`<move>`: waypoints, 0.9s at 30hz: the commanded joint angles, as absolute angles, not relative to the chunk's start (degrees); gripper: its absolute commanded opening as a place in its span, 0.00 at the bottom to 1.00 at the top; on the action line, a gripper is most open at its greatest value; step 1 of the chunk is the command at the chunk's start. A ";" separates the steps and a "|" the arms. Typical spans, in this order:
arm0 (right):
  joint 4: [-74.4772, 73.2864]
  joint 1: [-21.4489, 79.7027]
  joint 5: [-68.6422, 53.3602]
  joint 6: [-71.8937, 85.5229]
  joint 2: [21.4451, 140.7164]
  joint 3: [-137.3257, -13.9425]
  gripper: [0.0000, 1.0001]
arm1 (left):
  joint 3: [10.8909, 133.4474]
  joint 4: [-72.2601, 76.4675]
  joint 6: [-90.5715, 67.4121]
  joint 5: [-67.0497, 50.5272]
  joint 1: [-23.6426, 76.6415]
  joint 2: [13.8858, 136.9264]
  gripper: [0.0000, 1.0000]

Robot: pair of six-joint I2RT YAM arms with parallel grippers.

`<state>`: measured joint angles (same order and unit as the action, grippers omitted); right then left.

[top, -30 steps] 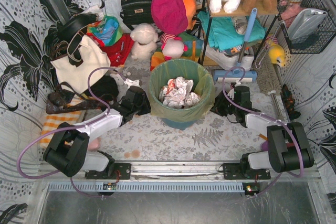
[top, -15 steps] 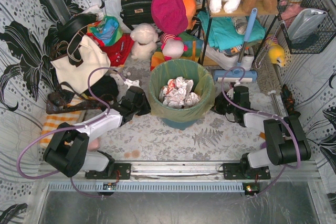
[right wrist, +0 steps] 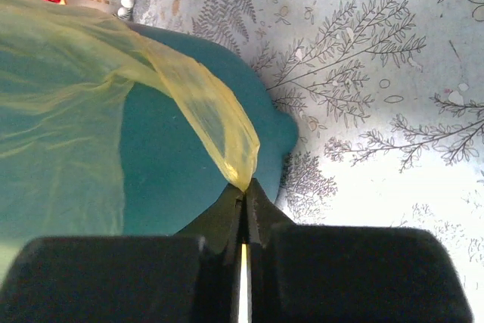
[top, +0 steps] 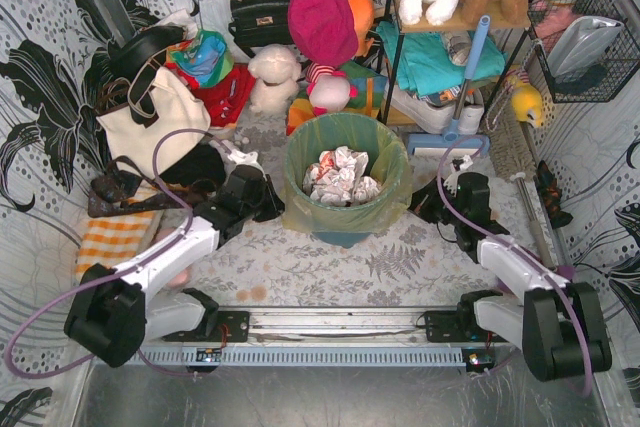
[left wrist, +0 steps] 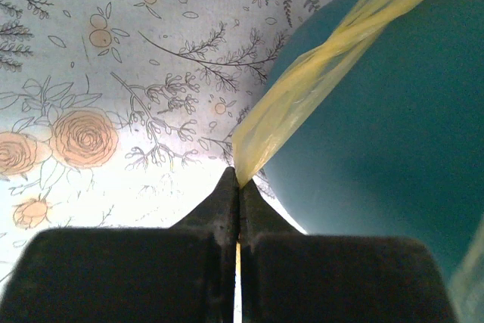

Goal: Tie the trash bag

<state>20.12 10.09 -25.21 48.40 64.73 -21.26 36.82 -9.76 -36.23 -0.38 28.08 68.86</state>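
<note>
Both grippers have closed since the earlier view: we see the left gripper [left wrist: 239,185] and right gripper [right wrist: 244,189] each pinching a stretched flap of the trash bag [top: 392,172], which lines the teal bin [right wrist: 189,183] between them. We judge both flaps secured, ready to be crossed.

One trash bag [top: 388,205], one teal bin [top: 345,238], two tools, the left tool [top: 278,209] and the right tool [top: 416,212], one cream tote [top: 150,129], one black handbag [top: 258,15], one blue-handled mop [top: 466,67], one tabletop [top: 330,269]
</note>
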 commanded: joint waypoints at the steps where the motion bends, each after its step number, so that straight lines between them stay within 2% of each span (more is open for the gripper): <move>1: 11.76 9.93 -22.62 47.06 58.04 -21.91 0.00 | 37.90 -14.73 -36.05 0.96 27.77 63.49 0.00; 12: -4.71 9.93 -19.95 47.75 42.53 -30.16 0.00 | 43.30 -21.97 -35.93 0.63 27.76 55.21 0.00; 27: -5.95 9.92 -23.39 48.99 43.94 -39.85 0.00 | 52.07 -26.30 -35.37 0.58 27.77 52.61 0.00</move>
<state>-5.26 10.09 -21.30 48.86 43.46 -34.96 47.81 -25.63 -36.14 0.45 28.08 53.41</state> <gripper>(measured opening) 0.003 0.010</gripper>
